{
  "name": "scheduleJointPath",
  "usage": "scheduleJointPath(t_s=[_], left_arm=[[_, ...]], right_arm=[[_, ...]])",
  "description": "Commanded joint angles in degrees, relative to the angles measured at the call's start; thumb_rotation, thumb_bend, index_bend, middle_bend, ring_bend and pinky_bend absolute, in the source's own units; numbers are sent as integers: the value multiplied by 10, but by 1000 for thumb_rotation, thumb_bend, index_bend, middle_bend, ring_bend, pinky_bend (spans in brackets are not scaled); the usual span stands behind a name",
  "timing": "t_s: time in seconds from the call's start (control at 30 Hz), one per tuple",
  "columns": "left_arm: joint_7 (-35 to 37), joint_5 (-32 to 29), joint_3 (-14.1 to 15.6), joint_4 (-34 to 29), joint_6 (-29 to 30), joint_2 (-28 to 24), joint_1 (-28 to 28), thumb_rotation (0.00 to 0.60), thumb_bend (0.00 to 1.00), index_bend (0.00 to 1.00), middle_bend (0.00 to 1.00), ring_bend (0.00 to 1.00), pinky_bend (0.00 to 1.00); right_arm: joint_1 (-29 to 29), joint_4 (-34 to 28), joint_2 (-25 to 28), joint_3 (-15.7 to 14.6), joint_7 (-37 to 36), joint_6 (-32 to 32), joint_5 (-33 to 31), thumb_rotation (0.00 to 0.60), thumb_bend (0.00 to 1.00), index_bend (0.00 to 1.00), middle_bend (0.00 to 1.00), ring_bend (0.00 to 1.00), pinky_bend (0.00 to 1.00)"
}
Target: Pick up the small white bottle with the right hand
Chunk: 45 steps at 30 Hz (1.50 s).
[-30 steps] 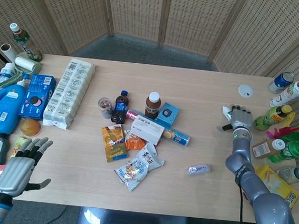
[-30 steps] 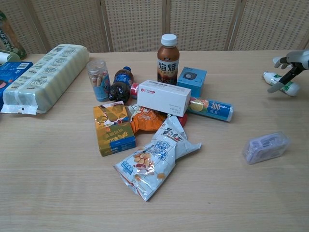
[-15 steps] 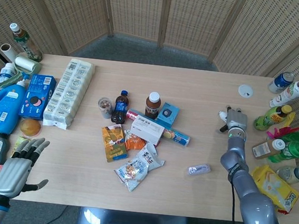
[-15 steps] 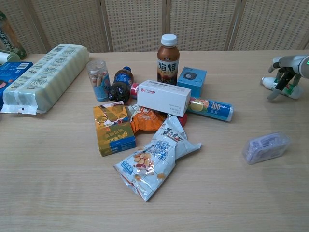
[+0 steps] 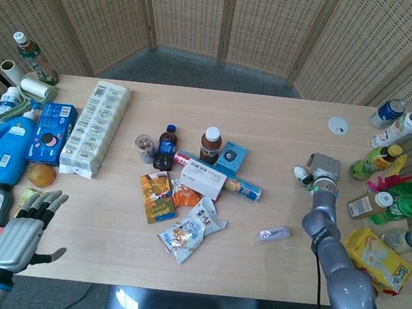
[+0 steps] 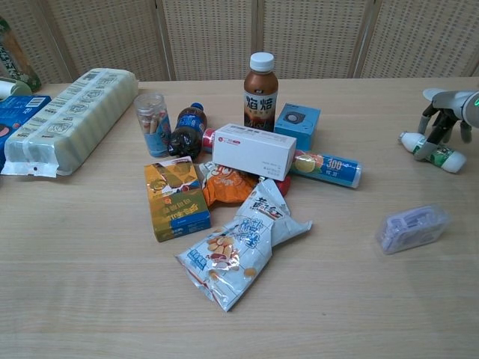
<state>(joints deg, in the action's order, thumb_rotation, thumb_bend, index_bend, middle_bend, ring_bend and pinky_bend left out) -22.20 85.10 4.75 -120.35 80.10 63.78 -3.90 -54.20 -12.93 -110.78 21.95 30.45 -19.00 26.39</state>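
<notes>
The small white bottle (image 6: 429,152) has a green label and a white cap, and lies on its side near the table's right edge. In the head view only its cap end (image 5: 300,173) sticks out to the left of my right hand (image 5: 323,169). My right hand (image 6: 444,114) comes down from above with its fingers (image 6: 427,126) curled over the bottle on both sides, holding it low at the tabletop. My left hand (image 5: 26,234) hovers at the front left corner, fingers spread, with nothing in it.
A clear plastic packet (image 6: 412,226) lies in front of the bottle. A cluster of snacks, boxes and a brown drink bottle (image 6: 260,91) fills the table's middle. Several bottles (image 5: 388,154) and a yellow bag (image 5: 380,257) crowd the right edge. Cleaning items sit at far left.
My right hand has turned down and closed its fingers over the bottle. Hand and bottle have shifted a little toward the table's front. The left hand stays put.
</notes>
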Motion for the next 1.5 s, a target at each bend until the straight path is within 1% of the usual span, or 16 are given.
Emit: scheduleJointPath(t_s=[0.03,0.1,0.2,0.3,0.4,0.5,0.6,0.63,0.73,0.83,0.93,1.03,1.13,1.23,1.5], left_arm=[[4,0,-1,3,-3,2,-2,600,221,88,18,0,0],[7,0,-1,6,-4,3,-2,600,221,89,18,0,0],[11,-1,-2,9,-5,3,-3,600,221,88,18,0,0],[16,-2,-4,12,-5,2,-4,600,221,88,18,0,0],[20,-2,-5,15,-10,3,-7,600,220,88,18,0,0],[23,-1,-6,18,-17,6,-11,600,221,88,18,0,0],[29,2,-5,22,-20,10,-12,600,221,88,18,0,0],[32,3,-4,24,-21,11,-12,600,221,88,18,0,0],[41,9,0,29,-22,13,-11,600,221,89,18,0,0],[53,22,6,34,-17,13,-8,600,222,87,18,0,0],[63,34,13,39,-10,11,-2,600,220,88,18,0,0],[74,47,20,43,-4,8,4,600,221,88,19,0,0],[86,56,23,50,3,5,8,600,223,88,18,0,0],[99,62,26,58,8,5,13,600,221,88,18,0,0],[125,63,26,76,10,6,16,600,222,88,19,0,0]], right_arm=[[5,-6,2,6,-6,-5,11,600,97,471,746,529,784],[8,-13,6,11,-11,-9,16,600,102,517,795,581,829],[11,-29,17,14,-20,-24,31,600,109,560,837,628,873],[17,-62,36,18,-35,-49,49,600,110,582,864,653,894],[27,-115,65,21,-50,-84,68,600,110,589,874,660,902],[44,-195,107,22,-57,-132,86,600,108,589,874,660,901],[70,-310,163,30,-63,-198,94,600,106,590,874,660,901],[82,-362,188,33,-61,-223,94,600,105,591,874,660,902],[110,-488,249,37,-50,-284,90,600,105,594,876,661,903],[129,-592,303,35,-27,-326,79,600,103,596,878,664,909],[140,-672,348,34,-8,-355,66,600,101,596,879,665,908],[145,-733,384,35,1,-378,57,600,103,596,878,664,908],[147,-779,411,35,8,-397,53,600,100,596,878,664,908],[144,-813,431,38,13,-415,52,600,99,596,878,665,907],[131,-882,459,44,10,-450,60,600,97,595,879,665,908]])
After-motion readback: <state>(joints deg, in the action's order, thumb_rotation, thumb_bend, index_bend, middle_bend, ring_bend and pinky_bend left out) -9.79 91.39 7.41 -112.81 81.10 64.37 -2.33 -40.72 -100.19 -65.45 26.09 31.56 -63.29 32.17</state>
